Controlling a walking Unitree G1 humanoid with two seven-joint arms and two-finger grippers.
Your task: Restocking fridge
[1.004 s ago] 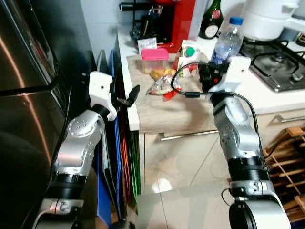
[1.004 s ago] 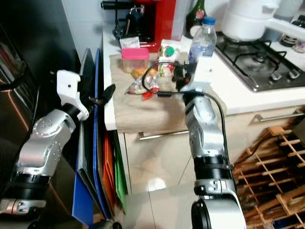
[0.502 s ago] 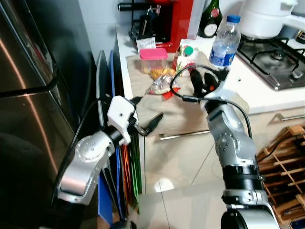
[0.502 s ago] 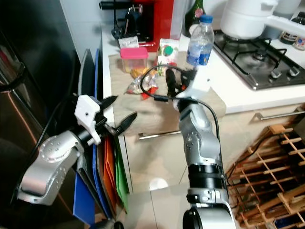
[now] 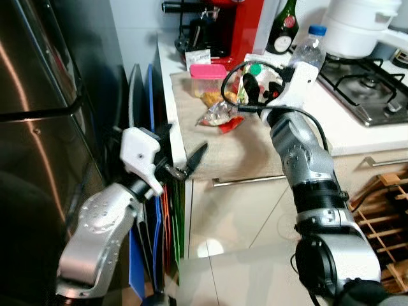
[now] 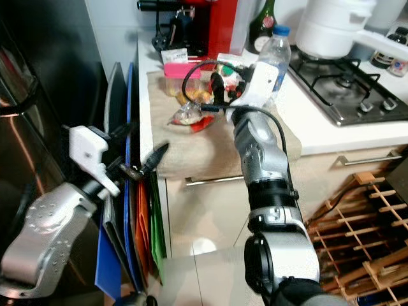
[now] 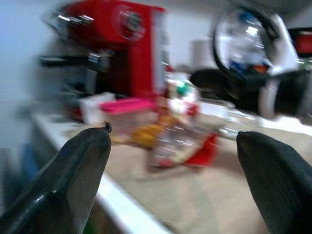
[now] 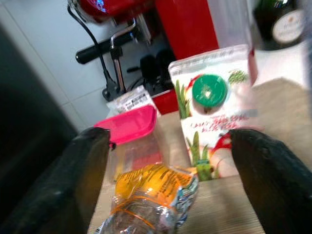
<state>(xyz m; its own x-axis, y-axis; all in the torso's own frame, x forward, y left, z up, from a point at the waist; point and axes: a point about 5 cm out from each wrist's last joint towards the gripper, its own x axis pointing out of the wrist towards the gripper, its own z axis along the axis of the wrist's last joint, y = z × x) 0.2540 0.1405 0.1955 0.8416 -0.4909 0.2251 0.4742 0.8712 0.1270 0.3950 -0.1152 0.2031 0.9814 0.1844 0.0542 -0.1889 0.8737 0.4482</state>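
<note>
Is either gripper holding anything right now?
No. The right gripper is open over the counter, facing the white carton with the green cap. The left gripper is open beside the counter edge.

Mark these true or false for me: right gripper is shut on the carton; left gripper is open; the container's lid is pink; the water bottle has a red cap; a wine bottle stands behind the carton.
1. The right gripper is shut on the carton. False: its fingers are spread wide, with the carton between them untouched.
2. The left gripper is open by the counter edge. True.
3. The plastic container has a pink lid. True.
4. The water bottle has a red cap. False: the cap is blue.
5. A dark wine bottle stands behind the carton, beside the red coffee machine. True.
</note>
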